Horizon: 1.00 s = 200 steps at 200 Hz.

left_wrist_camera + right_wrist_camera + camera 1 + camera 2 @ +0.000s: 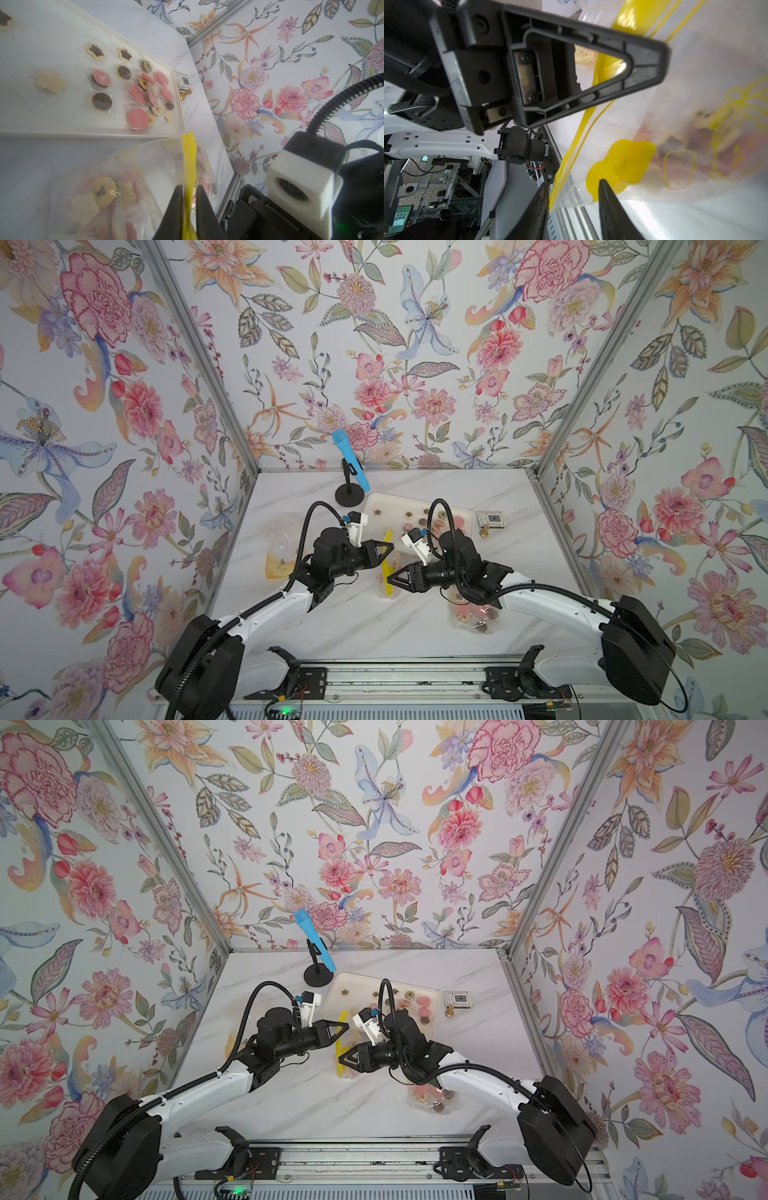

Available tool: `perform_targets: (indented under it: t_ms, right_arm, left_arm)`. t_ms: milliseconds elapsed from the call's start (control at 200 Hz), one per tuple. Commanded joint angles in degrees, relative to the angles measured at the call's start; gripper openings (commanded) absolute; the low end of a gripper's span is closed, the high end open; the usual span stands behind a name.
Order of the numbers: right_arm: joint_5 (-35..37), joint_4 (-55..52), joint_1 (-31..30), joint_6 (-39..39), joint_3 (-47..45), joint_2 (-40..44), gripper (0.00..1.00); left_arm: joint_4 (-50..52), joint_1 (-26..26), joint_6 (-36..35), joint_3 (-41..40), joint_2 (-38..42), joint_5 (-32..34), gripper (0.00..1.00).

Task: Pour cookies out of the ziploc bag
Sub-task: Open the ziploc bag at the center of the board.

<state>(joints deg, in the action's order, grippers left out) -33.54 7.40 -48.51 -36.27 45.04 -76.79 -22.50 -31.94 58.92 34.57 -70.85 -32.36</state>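
White marble-patterned worktop (415, 485), enclosed on three sides by floral-papered walls (415, 344). Near the back edge, a blue microphone (352, 462) sits tilted in a black round-based stand (349, 495); towards the right wall stands a small patterned box (491, 519) with a gold chess pawn (483, 532) just beside it. At left, a yellow wedge (279, 566) lies on the worktop.

We see floral wallpaper (374, 344) on three walls, aluminium corner posts (205, 364) between them, and a white marble-patterned tabletop (478, 489) below.
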Motion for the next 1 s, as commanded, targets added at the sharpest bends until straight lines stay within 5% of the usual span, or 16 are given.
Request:
perform_targets:
  t_ms: [0,195,285,365,650,996]
  right_arm:
    - [5.07,-1.85,-1.81,0.66,2.34,0.61,0.34]
    - [11.9,-4.22,-3.4,0.47,2.02,3.15,0.27]
    - [13.14,-4.28,-2.54,0.37,1.0,4.31,0.35]
    - [12.83,-3.93,-1.48,0.01,0.32,4.98,0.46]
    - [9.59,-0.45,1.6,-2.02,-0.87,4.46,0.43]
    - [7.12,2.84,2.18,-4.18,-0.09,2.36,0.46]
  left_arm:
    - [1.05,-0.14,-0.2,1.83,1.61,1.41,0.17]
    - [1.63,-0.21,-0.22,1.82,1.77,1.86,0.23]
    - [1.76,-0.14,-0.27,1.73,2.02,1.13,0.31]
    - [2.16,-0.13,-0.55,1.83,2.51,0.76,0.34]
    - [4.32,-0.05,-0.97,1.9,4.41,0.36,0.35]
    - [10.9,0.77,-2.99,1.77,8.18,0.63,0.48]
